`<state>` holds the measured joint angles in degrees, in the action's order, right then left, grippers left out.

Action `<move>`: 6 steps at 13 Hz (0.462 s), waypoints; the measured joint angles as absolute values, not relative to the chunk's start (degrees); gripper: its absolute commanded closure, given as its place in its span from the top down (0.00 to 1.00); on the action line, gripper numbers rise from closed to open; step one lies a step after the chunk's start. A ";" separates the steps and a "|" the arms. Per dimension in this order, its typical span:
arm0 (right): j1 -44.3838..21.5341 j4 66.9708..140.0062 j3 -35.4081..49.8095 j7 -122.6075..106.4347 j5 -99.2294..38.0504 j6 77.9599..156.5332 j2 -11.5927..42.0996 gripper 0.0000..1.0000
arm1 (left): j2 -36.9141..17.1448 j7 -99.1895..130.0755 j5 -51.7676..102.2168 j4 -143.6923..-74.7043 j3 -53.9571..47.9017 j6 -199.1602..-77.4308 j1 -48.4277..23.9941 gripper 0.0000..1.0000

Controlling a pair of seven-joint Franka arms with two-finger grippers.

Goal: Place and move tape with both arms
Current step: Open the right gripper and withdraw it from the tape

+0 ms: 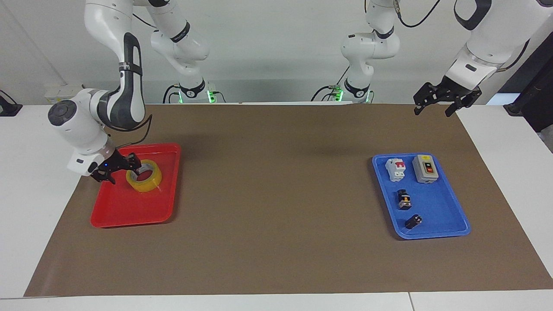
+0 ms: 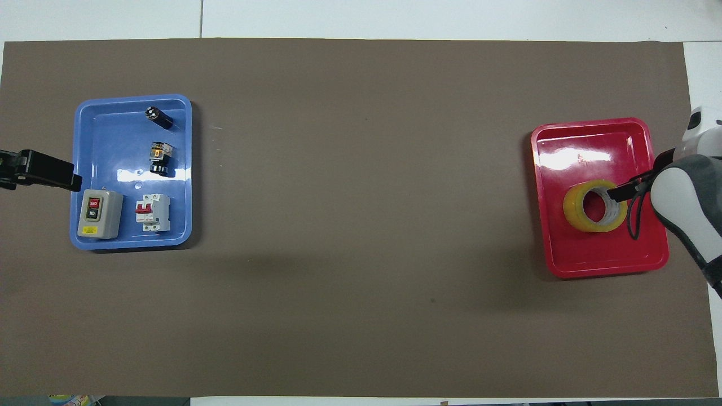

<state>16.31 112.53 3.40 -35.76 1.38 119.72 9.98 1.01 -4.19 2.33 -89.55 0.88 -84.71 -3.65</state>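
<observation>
The tape, a yellowish roll with a white core, lies flat in the red tray at the right arm's end of the table. My right gripper hangs open just beside the roll, on the side toward that table end. One fingertip sits over the roll's rim; I cannot tell whether it touches. In the overhead view the tape rests in the half of the red tray nearer the robots. My left gripper waits open in the air over the blue tray's outer edge at the left arm's end.
A blue tray at the left arm's end holds a grey switch box, a white breaker and two small black parts. The brown mat covers the table between the trays.
</observation>
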 measured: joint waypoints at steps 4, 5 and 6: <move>12.02 98.12 3.75 -24.58 1.37 101.58 8.03 1.00 | 1.01 -4.19 2.33 -89.55 0.88 -84.71 -3.64 1.00; 11.03 94.13 3.87 -21.38 1.37 97.31 7.84 1.00 | 1.01 -4.19 2.33 -89.55 0.88 -84.71 -3.64 1.00; 10.54 90.36 3.92 -19.43 1.35 93.18 7.60 1.00 | 1.01 -4.19 2.33 -89.55 0.88 -84.71 -3.64 1.00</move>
